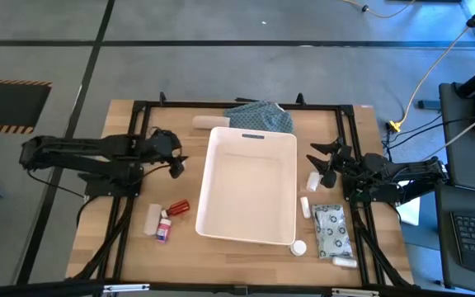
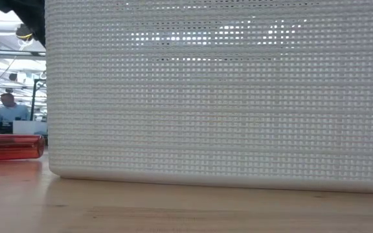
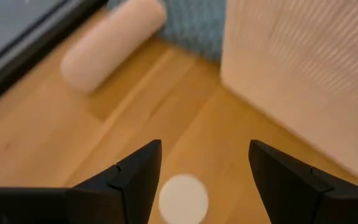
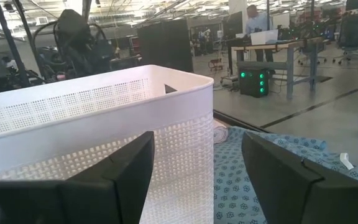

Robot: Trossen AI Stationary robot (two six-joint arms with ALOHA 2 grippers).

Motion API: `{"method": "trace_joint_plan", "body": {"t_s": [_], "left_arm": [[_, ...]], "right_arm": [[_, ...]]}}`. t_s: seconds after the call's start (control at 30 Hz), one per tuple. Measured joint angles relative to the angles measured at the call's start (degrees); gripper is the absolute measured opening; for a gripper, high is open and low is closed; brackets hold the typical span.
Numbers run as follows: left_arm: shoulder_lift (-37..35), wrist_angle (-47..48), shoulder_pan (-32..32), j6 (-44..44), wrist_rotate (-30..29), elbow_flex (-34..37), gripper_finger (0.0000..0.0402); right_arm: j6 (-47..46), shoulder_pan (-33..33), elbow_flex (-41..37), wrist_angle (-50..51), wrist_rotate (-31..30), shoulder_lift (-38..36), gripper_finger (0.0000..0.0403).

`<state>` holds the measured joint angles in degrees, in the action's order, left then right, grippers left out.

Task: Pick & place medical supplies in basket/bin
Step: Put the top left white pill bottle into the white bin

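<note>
The white bin (image 1: pixel 250 186) stands mid-table, and its mesh wall (image 2: pixel 219 90) fills the low view. My left gripper (image 1: pixel 176 162) hovers open off the bin's left side; a small white round item (image 3: pixel 183 198) shows low between its fingers (image 3: pixel 135 180), and no touch shows. My right gripper (image 1: pixel 321 165) is open off the bin's right side, facing the bin's corner (image 4: pixel 185 93). A red bottle (image 1: pixel 178 207), a white bottle (image 1: pixel 152 219) and a pink-labelled box (image 1: pixel 164 228) lie near left. A grey patterned pouch (image 1: pixel 332 231) and small white pieces (image 1: pixel 305 206) lie on the right.
A white roll (image 1: pixel 207 123) lies at the far edge beside the blue-green cloth (image 1: pixel 261 115), which sits behind the bin. A white cap (image 1: pixel 298 247) and a tube (image 1: pixel 345 262) lie near right. The red bottle (image 2: pixel 11 145) shows left of the bin. The black frame rails (image 1: pixel 138 111) border the table.
</note>
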<state>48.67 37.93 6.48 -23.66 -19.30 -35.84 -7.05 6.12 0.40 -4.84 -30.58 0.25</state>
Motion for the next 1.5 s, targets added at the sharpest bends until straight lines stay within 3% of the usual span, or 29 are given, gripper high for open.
{"method": "trace_joint_plan", "body": {"t_s": [0.37, 0.5, 1.13, 1.5], "left_arm": [[11.48, 6.33, 0.00, -7.12, 2.96, -1.46, 0.0235], [13.51, 6.60, 0.00, -7.13, 0.79, -1.46, 0.0235], [19.75, 6.79, 0.00, -7.11, 1.04, -1.49, 0.0233], [19.73, 6.63, 0.00, -5.39, 0.84, -1.50, 0.0184]], "right_arm": [[-1.64, 0.00, 0.00, 0.00, -0.01, 0.00, 0.0243], [-1.62, -0.01, 0.00, 0.00, 0.01, 0.02, 0.0243], [-1.46, -0.01, 0.00, 0.00, 0.01, 0.00, 0.0243], [-1.36, -0.01, 0.00, 0.00, 0.01, 0.00, 0.0243]]}}
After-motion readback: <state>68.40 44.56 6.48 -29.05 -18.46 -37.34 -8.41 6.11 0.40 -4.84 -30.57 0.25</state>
